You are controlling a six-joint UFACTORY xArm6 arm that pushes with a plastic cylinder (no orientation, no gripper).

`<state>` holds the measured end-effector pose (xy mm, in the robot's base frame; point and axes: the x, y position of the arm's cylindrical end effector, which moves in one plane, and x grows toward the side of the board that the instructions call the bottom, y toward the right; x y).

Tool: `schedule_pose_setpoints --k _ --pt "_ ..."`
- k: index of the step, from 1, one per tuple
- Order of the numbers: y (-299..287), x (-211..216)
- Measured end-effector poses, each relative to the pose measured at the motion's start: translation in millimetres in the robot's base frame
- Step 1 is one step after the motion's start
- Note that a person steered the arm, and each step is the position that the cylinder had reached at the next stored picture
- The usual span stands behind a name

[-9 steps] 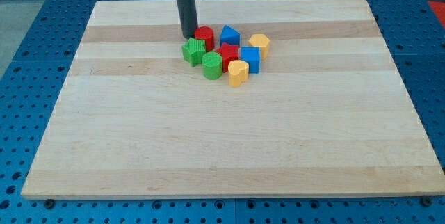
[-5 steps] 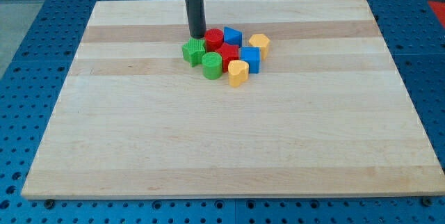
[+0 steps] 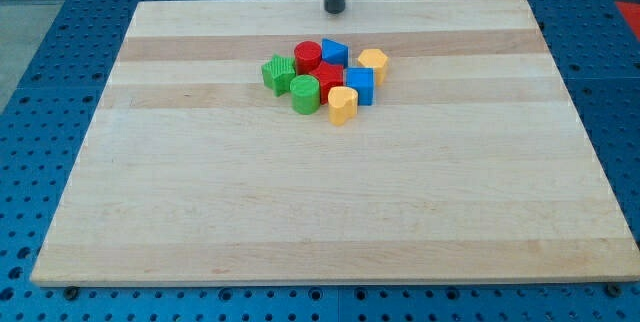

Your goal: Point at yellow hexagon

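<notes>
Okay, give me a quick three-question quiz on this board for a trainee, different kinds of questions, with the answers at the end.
1. True or false: my tip touches the yellow hexagon.
2. Which block lies furthest to the view's left: A) green star, B) blue cube, C) yellow heart?
3. Fill in: the red cylinder sits just to the view's ____ of the blue triangle.

Key: 1. False; the tip stands apart, near the board's top edge. 2. A. 3. Left.
</notes>
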<state>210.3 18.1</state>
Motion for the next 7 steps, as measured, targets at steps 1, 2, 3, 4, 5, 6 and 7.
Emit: schedule_pose_setpoints --k 1,2,3,4,5,6,7 --pt "15 0" --pt "17 0" --pt "62 22" --pt "126 35" --pt "157 58" --pt "159 93" --pt "146 128"
